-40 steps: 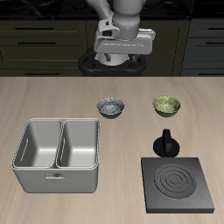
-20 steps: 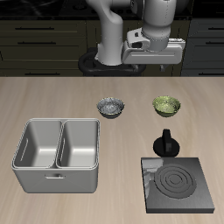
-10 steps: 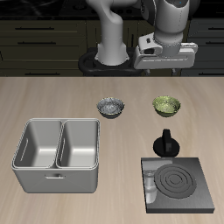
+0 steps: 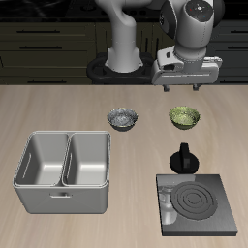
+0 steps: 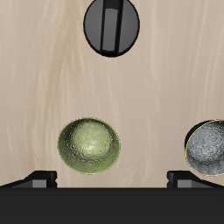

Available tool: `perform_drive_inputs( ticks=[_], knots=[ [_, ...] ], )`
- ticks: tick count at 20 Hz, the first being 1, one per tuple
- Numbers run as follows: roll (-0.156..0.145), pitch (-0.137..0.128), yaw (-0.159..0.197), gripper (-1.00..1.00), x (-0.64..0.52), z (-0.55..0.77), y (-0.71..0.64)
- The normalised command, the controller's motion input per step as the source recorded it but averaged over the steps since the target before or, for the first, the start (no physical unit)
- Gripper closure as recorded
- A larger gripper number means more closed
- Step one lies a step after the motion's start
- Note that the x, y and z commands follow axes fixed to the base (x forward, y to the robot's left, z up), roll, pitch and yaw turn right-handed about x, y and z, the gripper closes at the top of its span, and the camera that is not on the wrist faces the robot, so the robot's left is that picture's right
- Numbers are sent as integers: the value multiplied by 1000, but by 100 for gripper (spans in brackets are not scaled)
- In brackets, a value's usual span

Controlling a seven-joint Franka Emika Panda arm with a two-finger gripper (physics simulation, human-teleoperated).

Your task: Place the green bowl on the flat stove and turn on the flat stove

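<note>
2 bowls, 1 green bowl (image 4: 185, 117) and 1 grey-white bowl (image 4: 122, 119), 1 flat stove (image 4: 197, 203), 1 double-basin tray (image 4: 64, 172).

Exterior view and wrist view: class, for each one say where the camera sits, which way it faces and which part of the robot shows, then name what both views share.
Exterior view: in front of and above the table, facing the robot; shows the arm and its gripper above the green bowl.
Wrist view: on the gripper, looking straight down at the table; only the two fingertips and the dark body of the gripper show.
Shared: the green bowl, the grey-white bowl and the flat stove's knob.
</note>
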Motion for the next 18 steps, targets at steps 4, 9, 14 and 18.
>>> perform_drive_inputs(
  ticks=[4,9,14,18],
  knots=[
    [-22,46,2,-100,48,-449,-34],
    [-31,42,-5,-100,-29,-451,-40],
    [16,15,-9,-100,-111,-295,99],
    [18,24,-20,-100,-94,-253,36]
  ],
)
